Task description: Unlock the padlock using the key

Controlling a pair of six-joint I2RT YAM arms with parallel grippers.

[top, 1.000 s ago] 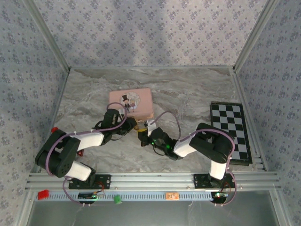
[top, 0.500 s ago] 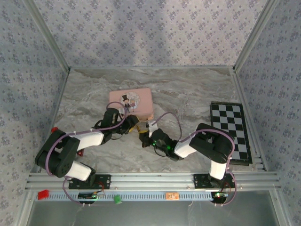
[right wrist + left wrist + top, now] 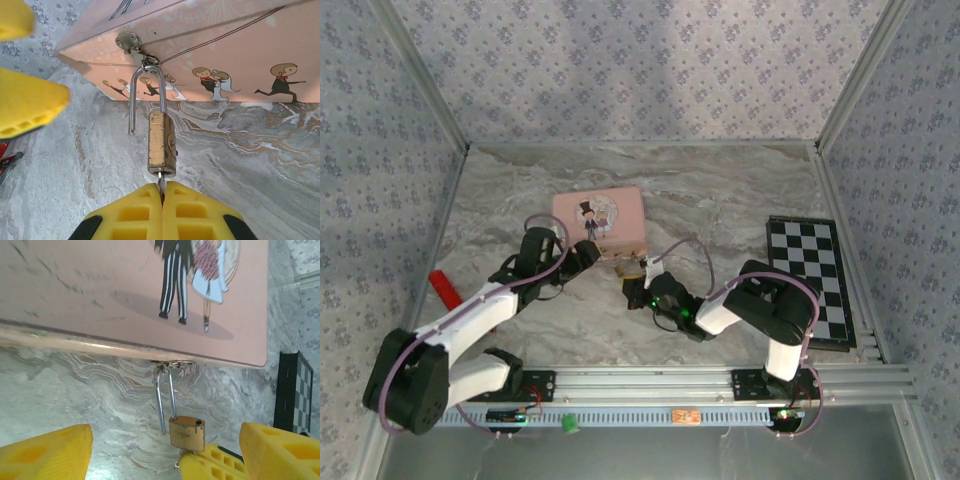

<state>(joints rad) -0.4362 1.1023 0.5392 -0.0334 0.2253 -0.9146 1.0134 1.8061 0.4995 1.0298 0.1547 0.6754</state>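
Working on the marbled worktop (image 3: 740,190), the pink tin (image 3: 600,215) could slide if tugged, so I judge any pull should be gentle and in line with the lock. The left gripper (image 3: 583,254), jaws apart, hovers at the tin's near edge and could brace it. The right gripper (image 3: 161,194) is clamped on the key (image 3: 160,181), which is seated in the padlock (image 3: 161,142). That small brass padlock hangs from the tin's near clasp (image 3: 129,42). One leg of its thin silver shackle (image 3: 145,80) is free of the body, so it looks sprung.
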